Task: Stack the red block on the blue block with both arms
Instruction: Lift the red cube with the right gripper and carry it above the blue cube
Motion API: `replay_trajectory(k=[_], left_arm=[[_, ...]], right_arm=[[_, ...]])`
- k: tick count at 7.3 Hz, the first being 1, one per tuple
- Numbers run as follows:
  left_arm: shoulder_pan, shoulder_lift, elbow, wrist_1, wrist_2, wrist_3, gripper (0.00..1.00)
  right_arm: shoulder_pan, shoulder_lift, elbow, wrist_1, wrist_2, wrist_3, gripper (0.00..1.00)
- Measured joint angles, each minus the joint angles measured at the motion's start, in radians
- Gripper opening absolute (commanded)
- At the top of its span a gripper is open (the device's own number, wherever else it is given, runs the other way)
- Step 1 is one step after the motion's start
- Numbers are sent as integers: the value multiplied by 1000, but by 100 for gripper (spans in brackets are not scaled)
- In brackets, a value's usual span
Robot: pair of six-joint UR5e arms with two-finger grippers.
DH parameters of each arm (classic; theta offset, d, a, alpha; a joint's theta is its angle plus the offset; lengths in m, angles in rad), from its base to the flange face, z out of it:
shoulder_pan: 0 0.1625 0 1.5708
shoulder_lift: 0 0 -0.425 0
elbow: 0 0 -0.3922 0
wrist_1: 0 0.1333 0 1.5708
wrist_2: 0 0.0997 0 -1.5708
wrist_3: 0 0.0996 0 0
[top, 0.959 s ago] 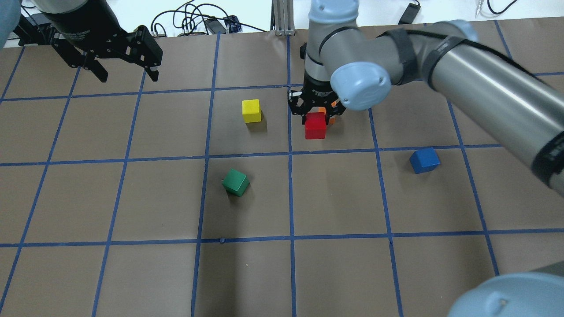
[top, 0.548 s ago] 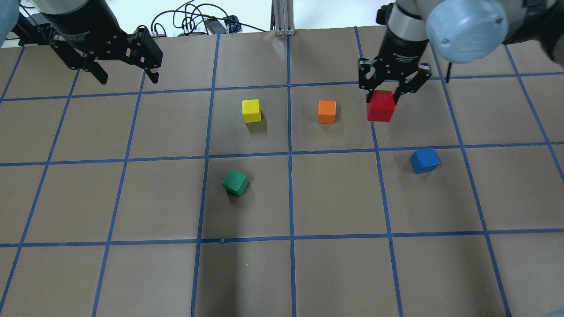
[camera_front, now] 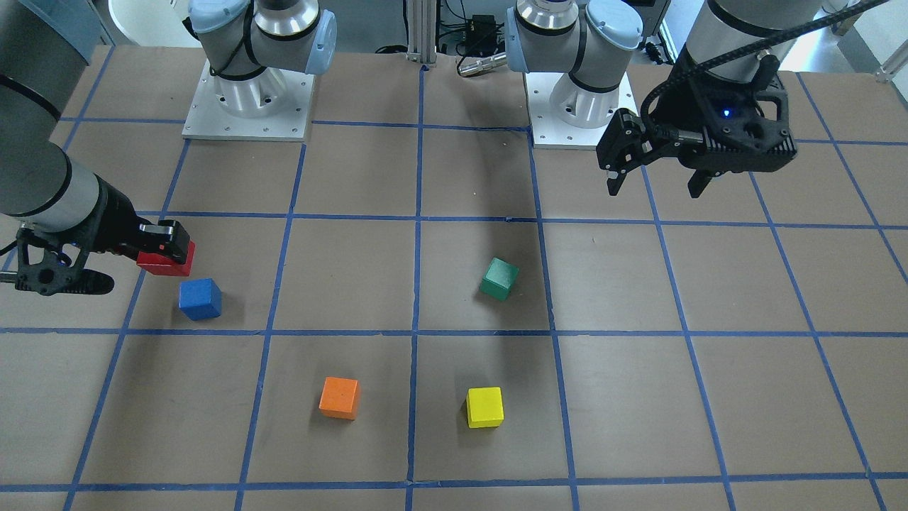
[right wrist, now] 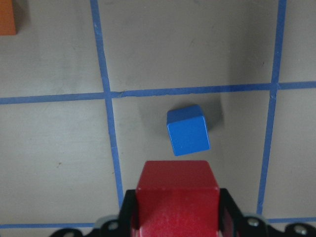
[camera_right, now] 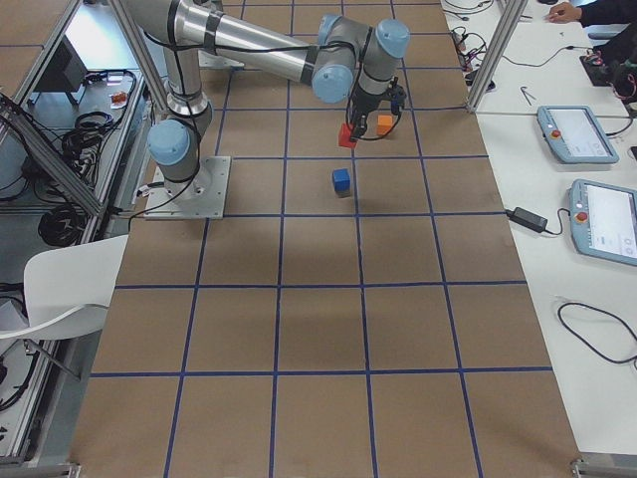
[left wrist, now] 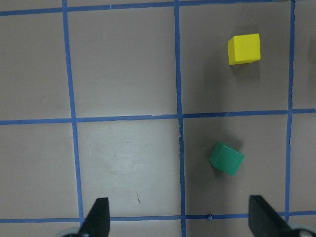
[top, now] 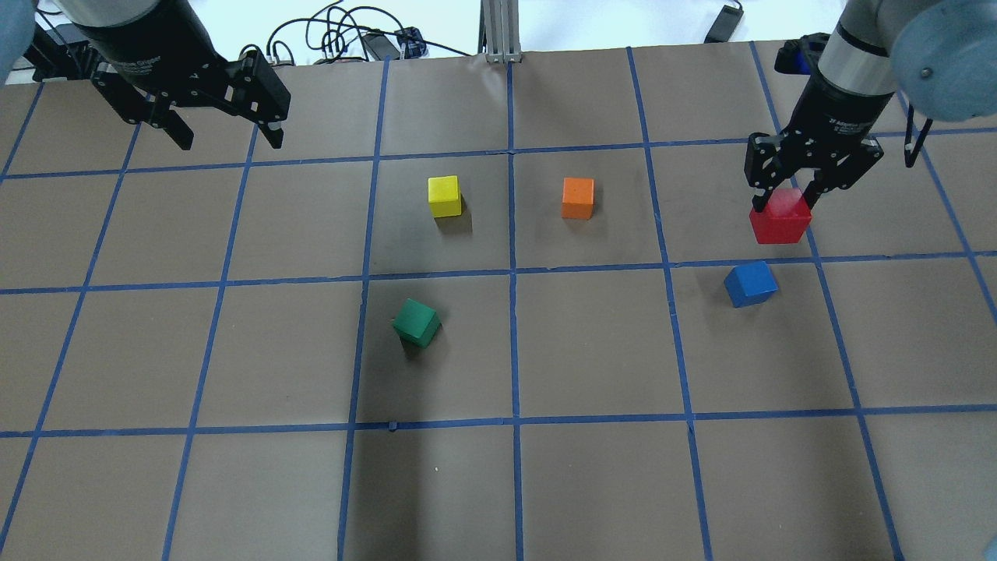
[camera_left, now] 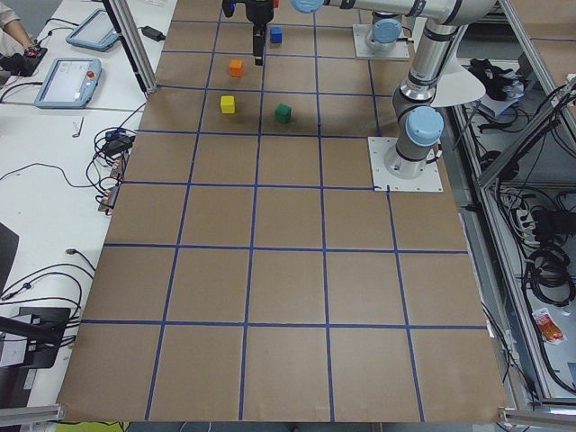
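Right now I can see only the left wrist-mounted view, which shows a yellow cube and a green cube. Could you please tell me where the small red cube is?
Observer: The small matte red cube is clamped in the right gripper.
Operator: Thank you. Is it above the blue one?
Observer: Not yet. The small matte blue cube sits on its own, nearer the robot, and in the right wrist view it lies clear ahead of the red one.
Operator: Is anything else close by?
Observer: A small orange cube stands in the grid square on the robot's left of the red cube, apart from both.
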State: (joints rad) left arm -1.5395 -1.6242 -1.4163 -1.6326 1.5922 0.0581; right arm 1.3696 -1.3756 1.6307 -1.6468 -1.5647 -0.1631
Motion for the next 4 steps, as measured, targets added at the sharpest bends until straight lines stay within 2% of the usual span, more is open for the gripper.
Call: replay_trajectory(k=[2, 4], left_arm=[[-3, 13, -18, -1, 0, 1, 100], [-4, 24, -32, 4, 2, 2, 100]], right_arm=[[-5, -2, 102, -147, -12, -48, 0], [-17, -2, 166, -218, -12, -108, 0]])
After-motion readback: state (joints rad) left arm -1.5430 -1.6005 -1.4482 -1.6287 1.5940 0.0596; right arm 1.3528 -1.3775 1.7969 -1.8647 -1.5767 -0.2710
